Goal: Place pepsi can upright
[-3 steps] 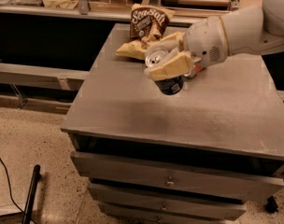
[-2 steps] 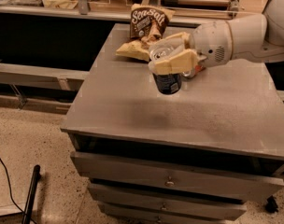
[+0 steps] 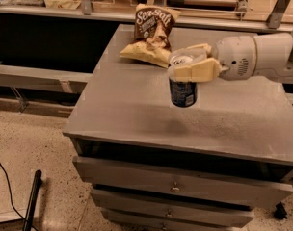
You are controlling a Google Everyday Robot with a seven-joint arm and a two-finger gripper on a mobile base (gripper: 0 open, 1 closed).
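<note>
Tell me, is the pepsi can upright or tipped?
Upright: the pepsi can stands vertical, silver top up, with the pincer clamped round its upper half.

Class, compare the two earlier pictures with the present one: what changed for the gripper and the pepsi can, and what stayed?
The gripper, shut on the pepsi can, turned it from tilted to upright and carried it slightly lower and toward the right of the view over the cabinet top. Nothing was let go. The chip bag stayed where it was.
</note>
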